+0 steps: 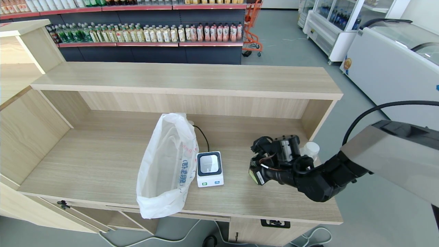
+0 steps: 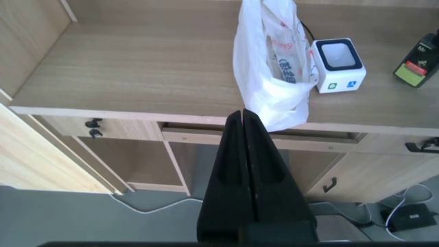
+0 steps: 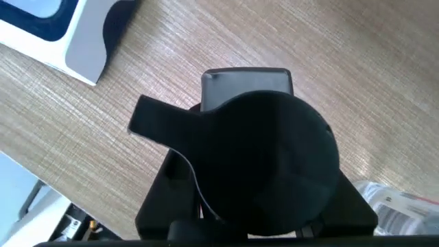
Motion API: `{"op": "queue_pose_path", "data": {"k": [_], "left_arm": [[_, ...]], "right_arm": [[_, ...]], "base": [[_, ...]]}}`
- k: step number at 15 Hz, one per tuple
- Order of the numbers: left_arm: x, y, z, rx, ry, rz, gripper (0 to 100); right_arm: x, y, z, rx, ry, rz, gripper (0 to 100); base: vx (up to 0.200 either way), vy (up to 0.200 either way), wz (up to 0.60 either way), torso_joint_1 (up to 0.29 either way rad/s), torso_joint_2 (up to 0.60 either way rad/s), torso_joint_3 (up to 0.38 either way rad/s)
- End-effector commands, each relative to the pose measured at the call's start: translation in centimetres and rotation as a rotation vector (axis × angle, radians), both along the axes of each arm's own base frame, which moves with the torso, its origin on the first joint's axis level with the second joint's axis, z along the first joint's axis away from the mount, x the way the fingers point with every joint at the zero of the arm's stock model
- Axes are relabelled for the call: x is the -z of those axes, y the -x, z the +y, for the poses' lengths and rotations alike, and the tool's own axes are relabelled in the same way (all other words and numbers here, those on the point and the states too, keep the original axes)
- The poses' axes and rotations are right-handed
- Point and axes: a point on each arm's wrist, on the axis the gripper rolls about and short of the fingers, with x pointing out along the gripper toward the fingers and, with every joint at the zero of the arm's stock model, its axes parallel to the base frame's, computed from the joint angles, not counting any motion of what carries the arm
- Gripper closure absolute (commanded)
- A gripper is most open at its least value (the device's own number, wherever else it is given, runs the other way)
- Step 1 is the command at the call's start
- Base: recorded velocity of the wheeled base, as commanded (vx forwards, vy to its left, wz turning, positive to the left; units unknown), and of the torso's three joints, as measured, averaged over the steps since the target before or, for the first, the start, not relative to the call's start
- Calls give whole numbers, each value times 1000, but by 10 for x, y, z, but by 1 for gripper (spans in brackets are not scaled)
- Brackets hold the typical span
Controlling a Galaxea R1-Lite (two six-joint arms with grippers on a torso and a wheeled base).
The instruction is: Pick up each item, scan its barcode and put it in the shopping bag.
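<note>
Wooden counter (image 1: 103,161) carries a white shopping bag (image 1: 168,164), standing open near the front edge with contents I cannot make out. A white barcode scanner (image 1: 209,168) sits just beside it, window up. The right pincer (image 1: 257,173) hangs low over the counter right of the scanner, near a clear plastic container (image 1: 311,149), its jaws partly open around a black object, while the left pincer (image 2: 243,130) is closed tight on nothing before the counter's front edge; shelves of bottled drinks (image 1: 147,32) and freezers (image 1: 394,65) stand behind.
</note>
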Motion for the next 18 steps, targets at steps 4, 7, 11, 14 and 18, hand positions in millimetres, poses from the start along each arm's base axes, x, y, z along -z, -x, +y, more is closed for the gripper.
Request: {"op": "queue_pose_path", "data": {"k": [4, 7, 11, 14, 18], "left_arm": [[0, 0, 0, 1, 0, 0, 100], [0, 0, 0, 0, 0, 0, 100], [0, 0, 0, 0, 0, 2, 100], [0, 0, 0, 1, 0, -1, 100], [0, 0, 0, 0, 0, 0, 100]], "right_arm": [[-120, 56, -38, 76, -353, -61, 100], [-169, 102, -75, -15, -370, -203, 100], [-187, 188, -114, -133, -79, -460, 100], [-196, 230, -130, -299, 403, -767, 100], [-204, 290, -149, -549, 1001, -1378, 100]], "base": [[0, 0, 0, 0, 0, 0], [0, 0, 0, 0, 0, 0], [0, 0, 0, 0, 0, 0], [0, 0, 0, 0, 0, 0], [0, 0, 0, 0, 0, 0]]}}
